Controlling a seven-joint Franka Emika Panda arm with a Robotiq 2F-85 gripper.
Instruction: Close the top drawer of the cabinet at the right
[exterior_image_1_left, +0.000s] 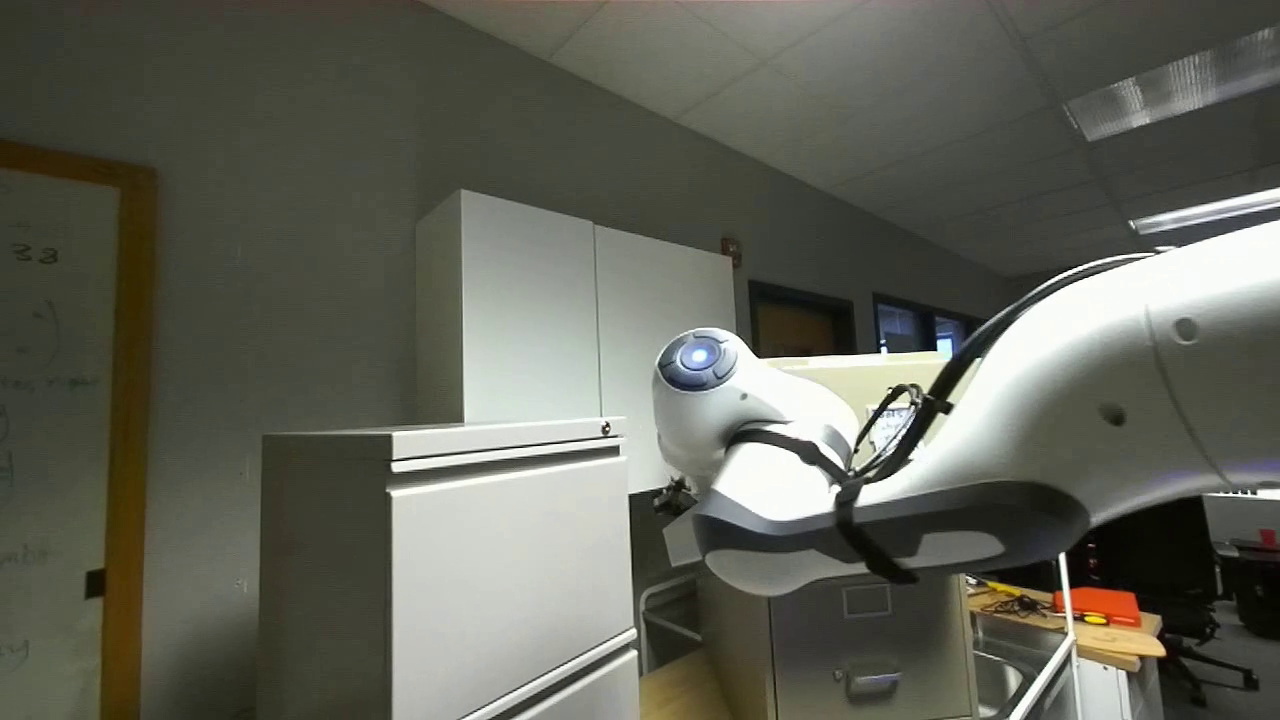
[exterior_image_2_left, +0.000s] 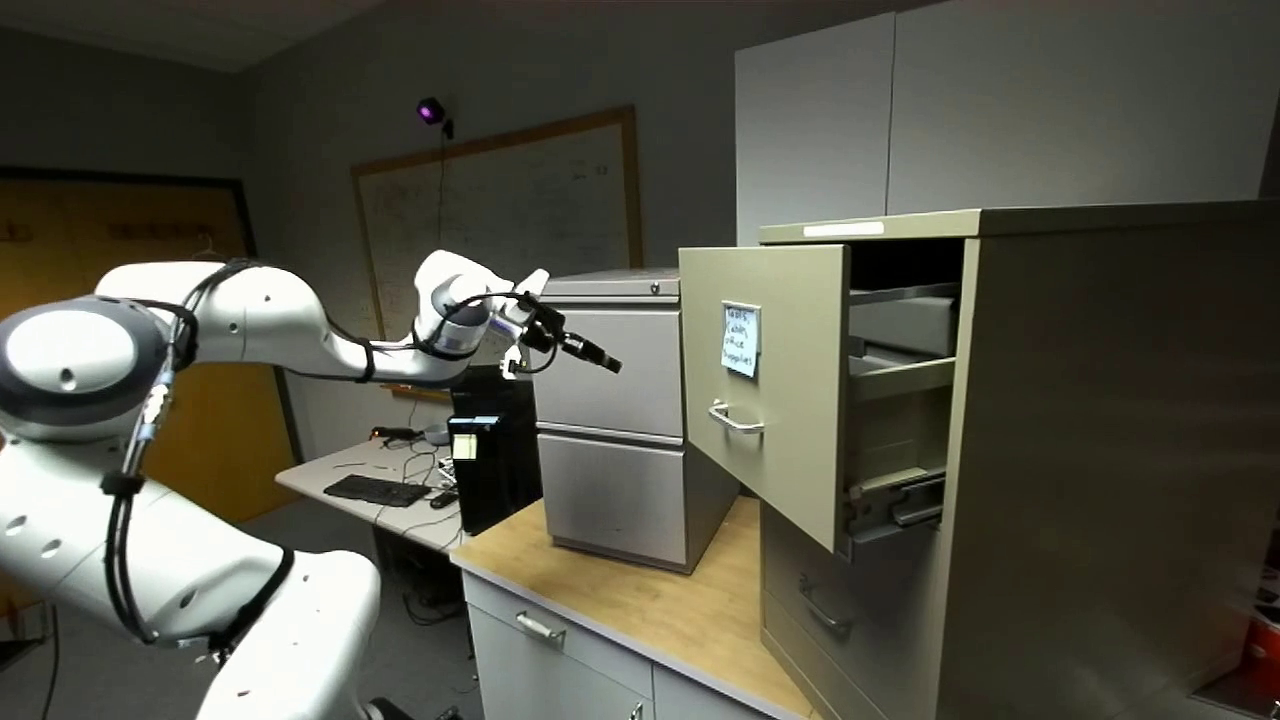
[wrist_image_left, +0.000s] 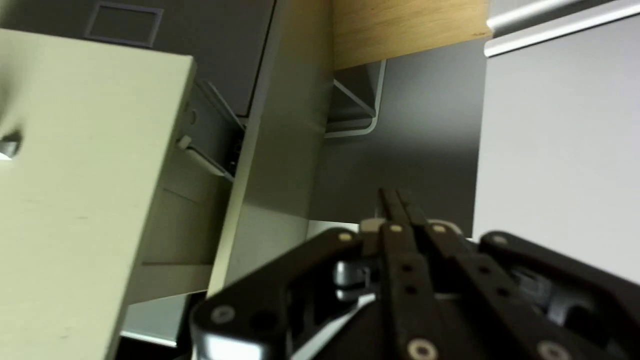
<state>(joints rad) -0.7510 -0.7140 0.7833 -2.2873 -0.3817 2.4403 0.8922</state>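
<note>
Top drawer of the beige filing cabinet: pulled well out, label on its front. Robotiq gripper hangs off to its side, shown against the grey two-drawer cabinet in an exterior view; jaws together, nothing between them. Main worry: in the wrist view they point between the two cabinets (depth hard to judge), so a straight advance could miss the front entirely. A shove near the front's edge might twist the drawer and bind it; the silvery handle might snag the jaws.
</note>
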